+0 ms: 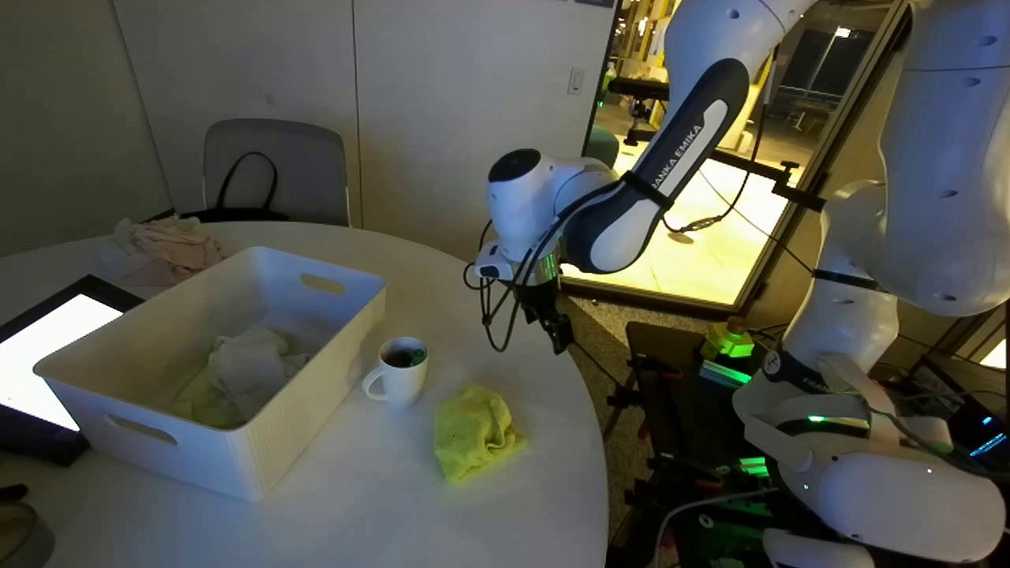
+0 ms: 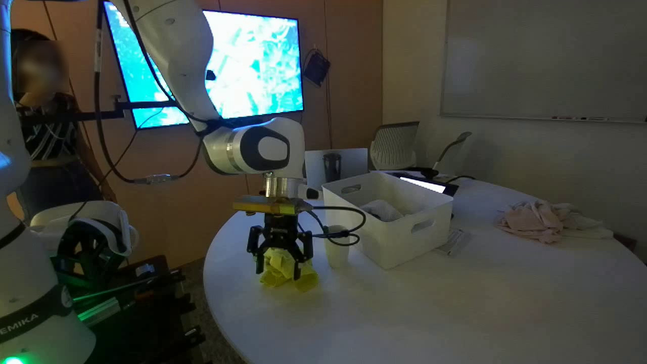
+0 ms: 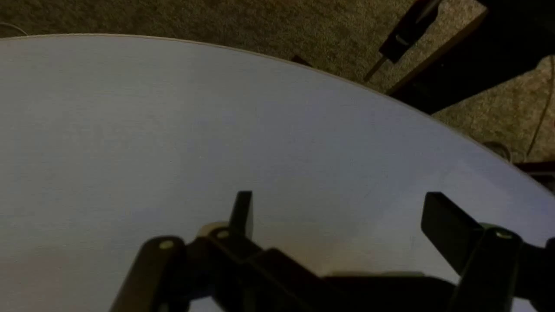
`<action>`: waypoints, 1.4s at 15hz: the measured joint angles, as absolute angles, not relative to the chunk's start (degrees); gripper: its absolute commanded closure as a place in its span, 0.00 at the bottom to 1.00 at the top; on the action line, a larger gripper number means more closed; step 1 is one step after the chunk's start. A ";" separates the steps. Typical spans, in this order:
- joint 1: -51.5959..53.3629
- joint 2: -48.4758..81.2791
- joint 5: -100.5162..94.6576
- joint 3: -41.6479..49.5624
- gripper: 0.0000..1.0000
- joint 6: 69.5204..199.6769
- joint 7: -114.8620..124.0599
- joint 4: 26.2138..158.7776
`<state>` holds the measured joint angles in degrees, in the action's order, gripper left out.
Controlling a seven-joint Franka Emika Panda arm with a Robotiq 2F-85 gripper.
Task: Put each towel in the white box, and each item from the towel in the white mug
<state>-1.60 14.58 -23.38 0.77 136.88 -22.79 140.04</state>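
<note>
Robotiq gripper, wide and empty, away from yellow-green towel near white mug on round table. Probably best: centre above towel, descend straight, pinch a raised fold, lift clear of mug into white box.

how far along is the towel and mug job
Looks partly done: whitish and yellowish cloth lies in the white box; something dark and greenish, unclear what, sits in the white mug. In hand: nothing; the gripper hangs open and empty. Left: the yellow-green towel, on the table; whether its folds hide anything for the mug, I can't tell.
</note>
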 measured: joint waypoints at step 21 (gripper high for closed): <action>1.63 16.42 -24.69 -11.02 0.00 154.44 -31.19 148.27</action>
